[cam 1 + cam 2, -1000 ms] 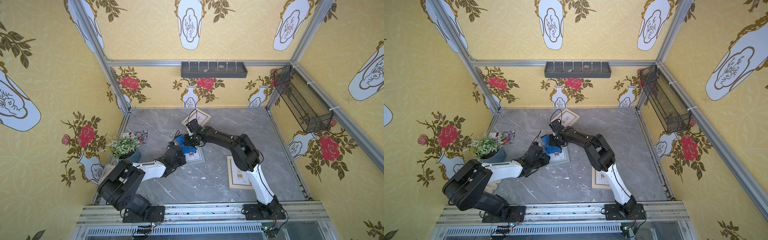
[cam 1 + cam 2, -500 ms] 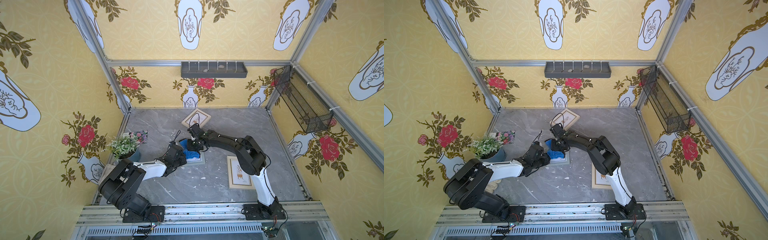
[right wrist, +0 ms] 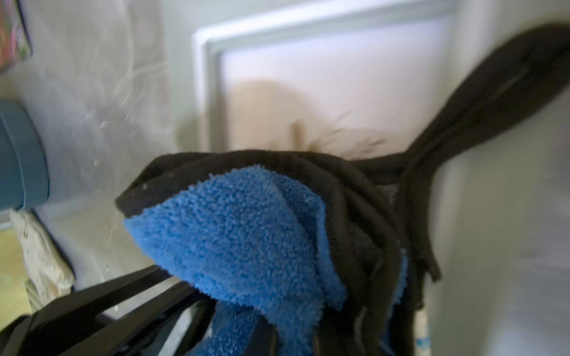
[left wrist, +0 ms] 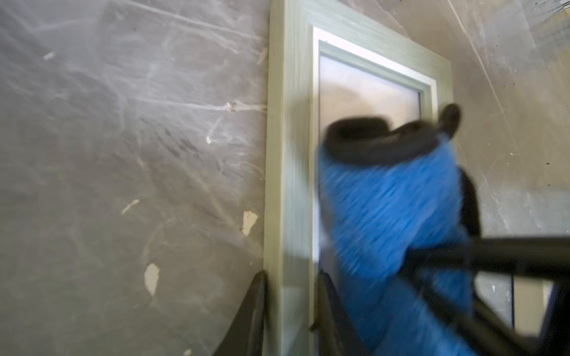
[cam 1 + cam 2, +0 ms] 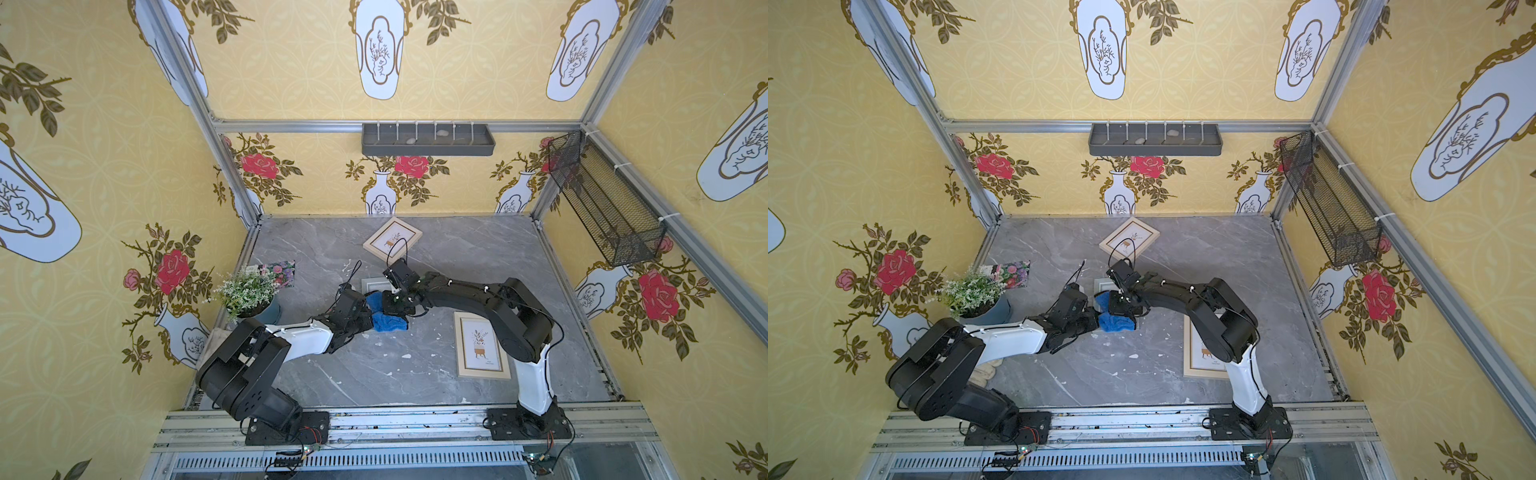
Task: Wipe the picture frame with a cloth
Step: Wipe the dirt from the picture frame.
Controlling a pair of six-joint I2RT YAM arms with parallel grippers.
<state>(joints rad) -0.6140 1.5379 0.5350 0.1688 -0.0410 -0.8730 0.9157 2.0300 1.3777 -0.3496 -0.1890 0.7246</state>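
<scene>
I judge that the wiping itself is the step in hand. My right jaws are pressed together on a bunched fold of the cloth (image 3: 240,231). Its plush blue part hangs below them and lies on the glass of the picture frame (image 4: 288,154). My left jaws pinch the pale green border of this frame, one finger (image 4: 249,320) on the outer edge and the other on the glass side. In this way the frame is held flat on the bench (image 5: 374,374).

In both top views the cloth is directly between my two jaws and covers most of the frame. Only one corner of the frame shows, on the far side of the right jaws. Both wrist views are blurred, so I cannot tell how much of the glass is already clean.

The next move, I think, calls for a sweep of the right jaws away from the left jaws, toward that uncovered corner. The pressure should be light and even, so that the plush side, not the black trim, rubs the glass. The left jaws should hold firm, or the frame will slide with the cloth. The right jaws are just beside the left ones, so the return stroke must stop short of them. The black loop (image 3: 493,92) sticks out to the side and could catch on the border.
</scene>
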